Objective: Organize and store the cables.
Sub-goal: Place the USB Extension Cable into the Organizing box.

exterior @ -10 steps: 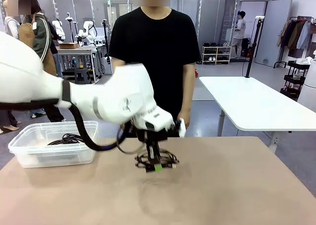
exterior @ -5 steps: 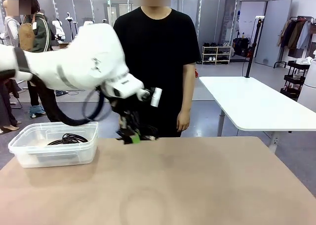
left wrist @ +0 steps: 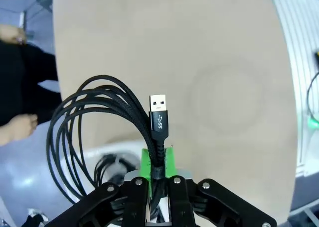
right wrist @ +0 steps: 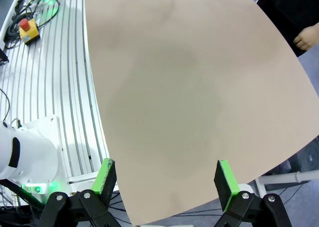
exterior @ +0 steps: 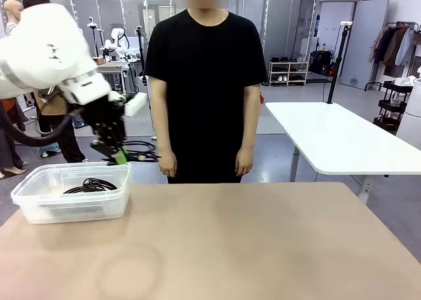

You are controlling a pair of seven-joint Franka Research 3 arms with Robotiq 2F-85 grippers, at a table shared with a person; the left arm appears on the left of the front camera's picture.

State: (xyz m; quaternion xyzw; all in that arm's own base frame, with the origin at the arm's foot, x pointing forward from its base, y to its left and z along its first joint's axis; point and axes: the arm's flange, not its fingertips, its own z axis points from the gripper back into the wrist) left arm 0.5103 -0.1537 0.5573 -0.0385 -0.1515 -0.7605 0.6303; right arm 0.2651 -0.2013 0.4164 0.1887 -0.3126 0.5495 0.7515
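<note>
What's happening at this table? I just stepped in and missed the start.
The robot is tidying cables. Its left tool is shut on a coiled black cable, holding it in the air just above the clear plastic bin at the table's left end, where another coil already lies. The right tool hangs open over bare tabletop. A person stands at the far side, arms down, only watching.

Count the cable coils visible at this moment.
2. One coil hangs from the shut left gripper above the bin; another coil lies inside the bin. More may be hidden beneath it.
</note>
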